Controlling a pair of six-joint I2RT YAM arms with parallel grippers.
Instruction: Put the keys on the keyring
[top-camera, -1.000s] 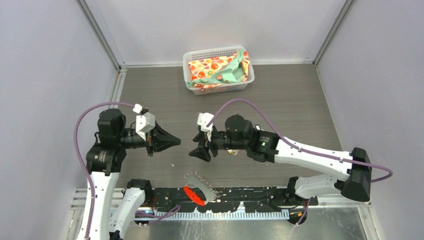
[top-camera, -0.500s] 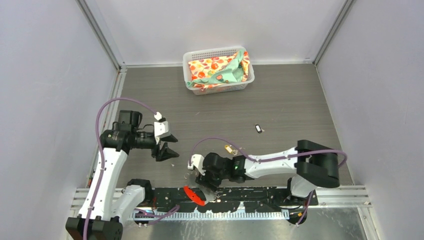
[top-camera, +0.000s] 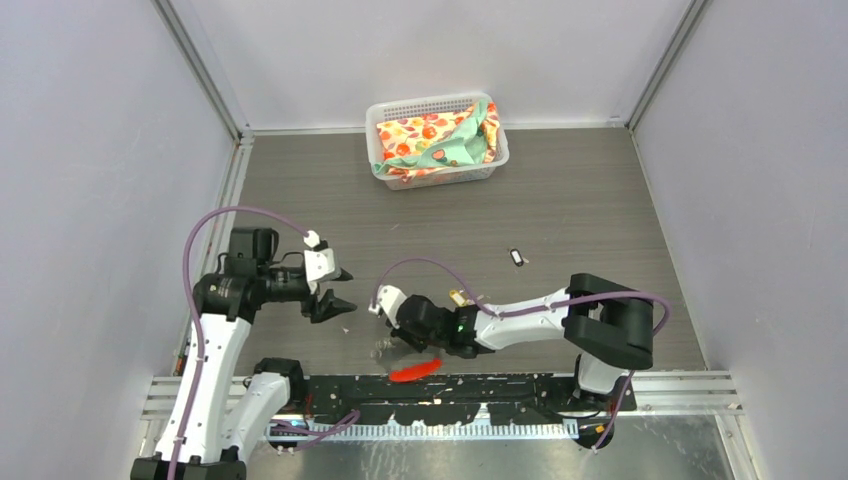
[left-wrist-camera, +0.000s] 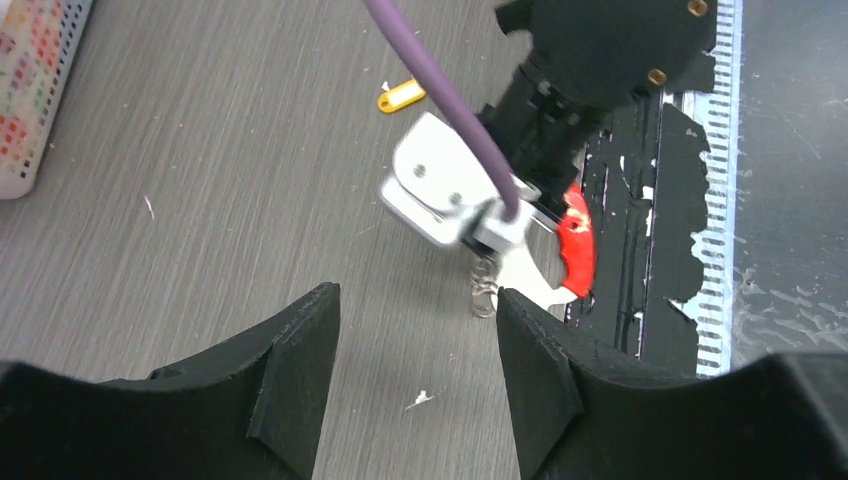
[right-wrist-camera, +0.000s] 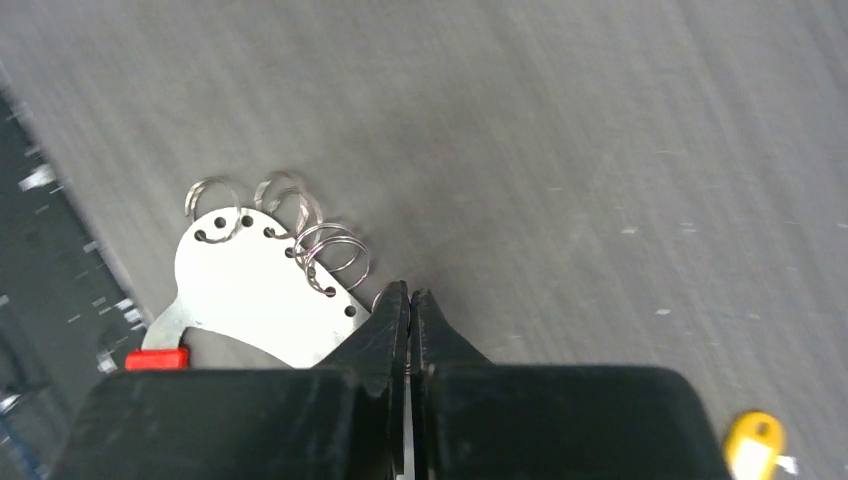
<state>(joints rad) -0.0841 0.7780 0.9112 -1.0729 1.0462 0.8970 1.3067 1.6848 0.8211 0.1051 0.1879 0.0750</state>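
- Grey wood-grain table (top-camera: 590, 200), pale walls (top-camera: 90, 150) on three sides.
- right gripper (top-camera: 399, 343) (right-wrist-camera: 410, 296): jaws pressed fully together, pinched on the edge of the keyring (right-wrist-camera: 255, 290) (left-wrist-camera: 528, 284), right where one wire loop meets the plate.
- keyring = flat silver plate with holes along its rim, thin silver loops (right-wrist-camera: 325, 255) hanging from those holes, red tag (top-camera: 415, 371) (left-wrist-camera: 577, 255) at one end.
- From above, most of the keyring is hidden under the right gripper; red tag sticks out on the near side, a few loops (top-camera: 383, 348) show on the left.
- Whether the plate is off the table or resting on it: cannot tell.
- left gripper (top-camera: 346, 291) (left-wrist-camera: 415, 296): jaws apart, about mid-width, nothing between them; it sits left of the keyring, not touching, fingertips pointed toward it.
- brass-yellow key (top-camera: 460, 297) (left-wrist-camera: 400, 96) (right-wrist-camera: 755, 440): flat on the table, near the keyring, on its far-right side, close to the right forearm.
- black-headed key (top-camera: 516, 257): flat on the table, farther from the keyring than the yellow one, same far-right direction, well apart.
- Neither key is on the keyring.
- Black strip (top-camera: 500, 390) (left-wrist-camera: 640, 250) along the table edge, just beside the keyring on its near side; the red tag overlaps it.
- Purple cable (left-wrist-camera: 430, 90) loops over the right wrist, above the keyring.
- White basket (top-camera: 430, 101) with a printed cloth (top-camera: 430, 140), well beyond the keyring against the back wall.
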